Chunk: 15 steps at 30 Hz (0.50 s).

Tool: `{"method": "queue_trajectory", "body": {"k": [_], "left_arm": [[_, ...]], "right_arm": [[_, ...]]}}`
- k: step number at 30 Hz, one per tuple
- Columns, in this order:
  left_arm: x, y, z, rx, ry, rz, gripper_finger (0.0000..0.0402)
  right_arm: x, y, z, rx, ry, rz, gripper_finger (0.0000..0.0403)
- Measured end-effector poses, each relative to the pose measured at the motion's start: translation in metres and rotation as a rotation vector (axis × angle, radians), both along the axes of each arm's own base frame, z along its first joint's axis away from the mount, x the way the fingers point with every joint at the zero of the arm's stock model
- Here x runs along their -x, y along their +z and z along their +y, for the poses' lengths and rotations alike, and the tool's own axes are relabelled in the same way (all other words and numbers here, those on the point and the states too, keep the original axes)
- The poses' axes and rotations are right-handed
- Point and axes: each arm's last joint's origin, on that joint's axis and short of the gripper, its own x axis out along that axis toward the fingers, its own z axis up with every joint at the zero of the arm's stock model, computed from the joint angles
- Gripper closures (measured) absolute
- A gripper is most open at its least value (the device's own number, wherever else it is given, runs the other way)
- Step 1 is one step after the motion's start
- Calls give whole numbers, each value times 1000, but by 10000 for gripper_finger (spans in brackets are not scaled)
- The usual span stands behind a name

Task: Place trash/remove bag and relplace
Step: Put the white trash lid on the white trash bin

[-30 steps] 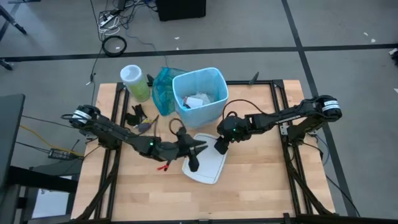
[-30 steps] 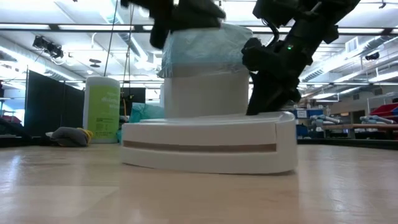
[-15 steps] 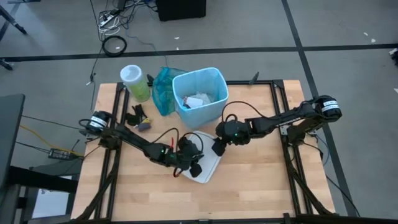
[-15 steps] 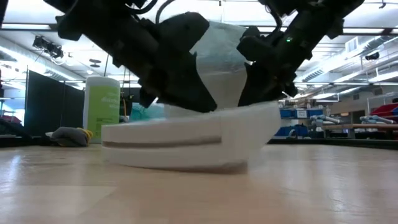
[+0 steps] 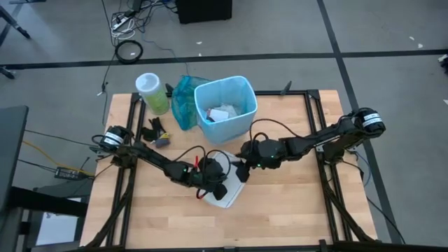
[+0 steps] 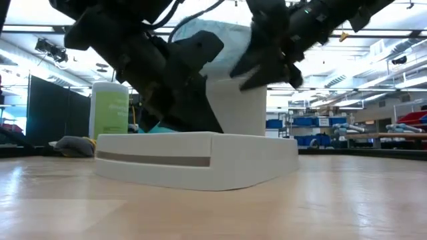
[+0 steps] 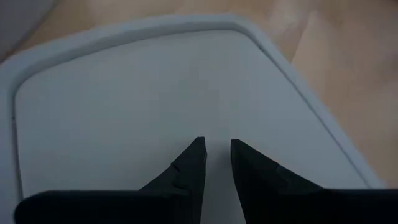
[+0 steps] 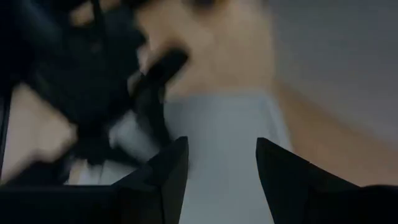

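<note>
Handling the white bin lid is the step in hand; it lies flat on the wooden surface, nearest the front edge. The left claw hovers over the lid's top with its 2 fingers slightly apart, pinching nothing visible. The right claw sits at the lid's far edge, fingers spread, gripping nothing discernible. Beyond, the bin holds the sky-blue bag with the trash inside. Judged next: set the lid clear, then gather the bag's rim and lift it straight out.
</note>
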Motion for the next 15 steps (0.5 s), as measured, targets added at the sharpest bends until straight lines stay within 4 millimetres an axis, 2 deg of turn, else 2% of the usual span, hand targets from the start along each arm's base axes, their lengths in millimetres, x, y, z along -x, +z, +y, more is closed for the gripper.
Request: {"method": "queue_trajectory", "body": {"k": [3, 8, 12, 15], "left_arm": [[-3, 5, -4, 58, -79, -27, 312], [-1, 23, -24, 181, -331, -88, 312], [7, 46, -25, 171, -372, -104, 312], [16, 54, -23, 151, -388, -56, 312]], "right_arm": [[1, 9, 0, 79, 125, -24, 227], [6, 3, 0, 344, 576, 57, 228], [11, -5, -4, 434, 859, 75, 230], [16, -12, -6, 485, 1007, 103, 230]]}}
